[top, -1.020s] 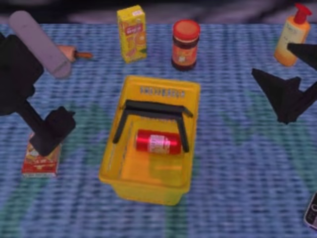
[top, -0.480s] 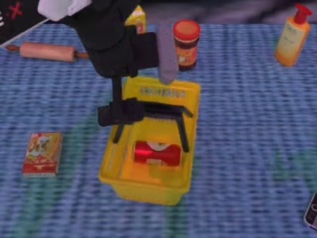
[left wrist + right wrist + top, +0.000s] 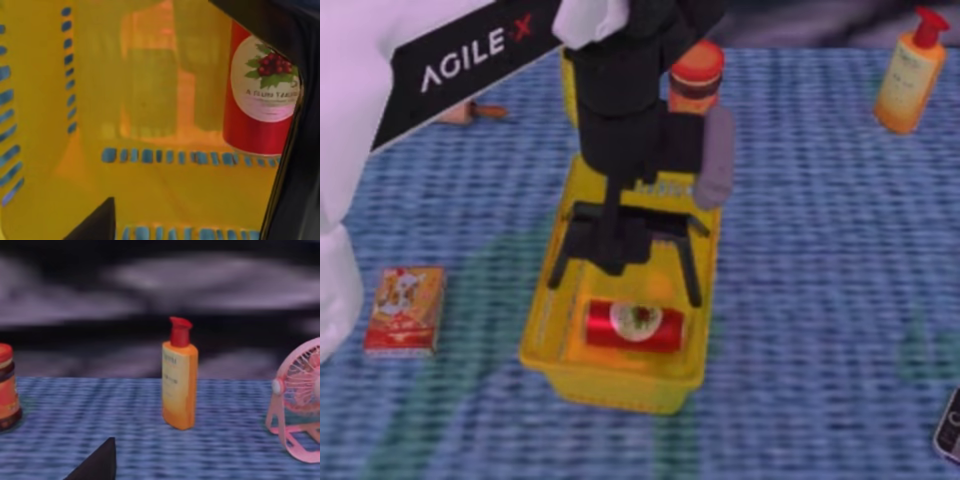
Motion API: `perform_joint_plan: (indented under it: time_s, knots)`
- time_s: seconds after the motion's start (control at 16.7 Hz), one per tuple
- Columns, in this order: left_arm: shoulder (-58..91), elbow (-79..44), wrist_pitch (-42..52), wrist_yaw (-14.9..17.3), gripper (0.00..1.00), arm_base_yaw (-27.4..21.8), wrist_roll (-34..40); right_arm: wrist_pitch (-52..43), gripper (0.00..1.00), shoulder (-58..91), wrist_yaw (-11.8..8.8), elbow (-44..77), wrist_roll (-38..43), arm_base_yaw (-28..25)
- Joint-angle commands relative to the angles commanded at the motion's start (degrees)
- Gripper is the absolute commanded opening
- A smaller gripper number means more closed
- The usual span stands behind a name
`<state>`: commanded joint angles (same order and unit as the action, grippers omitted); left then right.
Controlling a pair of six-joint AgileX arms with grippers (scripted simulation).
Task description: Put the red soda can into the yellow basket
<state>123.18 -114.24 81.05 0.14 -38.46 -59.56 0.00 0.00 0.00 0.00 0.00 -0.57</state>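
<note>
Watching my left gripper (image 3: 612, 262) hanging low over the middle of the yellow basket (image 3: 545, 345), I am seeing it holding nothing: the red soda can (image 3: 634, 326) is lying on its side on the basket floor, toward the near wall, just beyond the fingers, and the left wrist view is showing it free with its white berry emblem facing up. Whether the fingers are spread or closed I cannot tell, since the arm is covering them from above. I am judging the main risk to be the two black swing handles (image 3: 688, 262), which are resting across the basket right beside the gripper; a careless lift could be hooking one and dragging the whole basket, and a sideways nudge could be rolling the can against the wall. My right arm is staying out of the top view, parked. Counting: one can, one basket, one dark jar (image 3: 695, 78), one orange pump bottle (image 3: 910, 72), one small red box (image 3: 406, 310), one pink fan (image 3: 299, 402).
</note>
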Motion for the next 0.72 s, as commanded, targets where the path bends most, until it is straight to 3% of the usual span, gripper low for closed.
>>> perform_joint_plan:
  time_s: [0.72]
  knots:
    - [-0.2,4.9,-4.7,0.0,1.0,0.0,0.0,0.0,1.0,0.0,0.0,0.0,0.0,0.0]
